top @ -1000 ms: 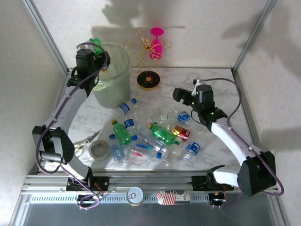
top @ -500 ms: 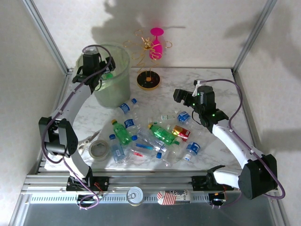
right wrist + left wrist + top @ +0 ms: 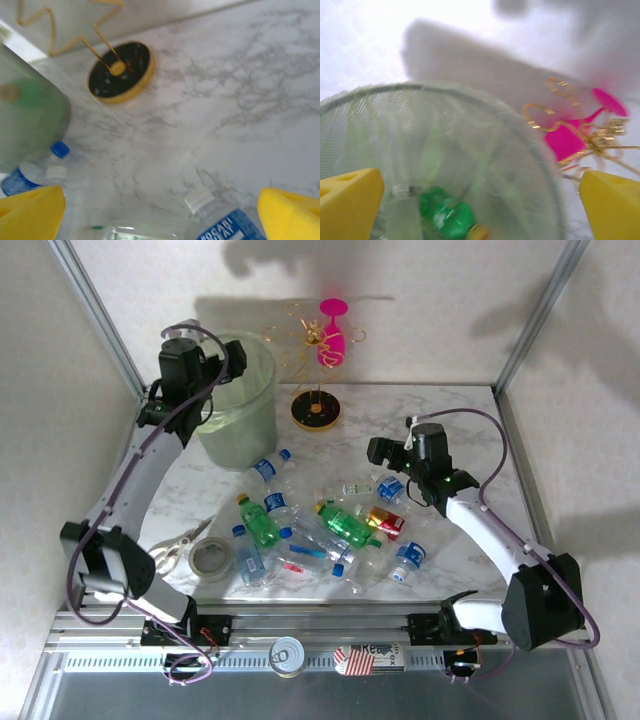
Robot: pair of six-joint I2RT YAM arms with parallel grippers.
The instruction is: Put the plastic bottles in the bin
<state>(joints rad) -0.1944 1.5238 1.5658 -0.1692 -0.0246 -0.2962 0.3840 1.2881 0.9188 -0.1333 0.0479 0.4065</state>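
Over bin, left gripper spread wide, empty; green bottle inside. Risk: clipping rim on withdrawal tips bin. Second risk: right gripper gaping above blue-labelled bottle; pinched bottle could squirt sideways.

Goblet stand just beside bin

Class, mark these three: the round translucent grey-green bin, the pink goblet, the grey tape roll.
round translucent grey-green bin (image 3: 238, 430), top external view, front wall
pink goblet (image 3: 333, 342), top external view, bowl
grey tape roll (image 3: 194, 560), top external view, ring's left side
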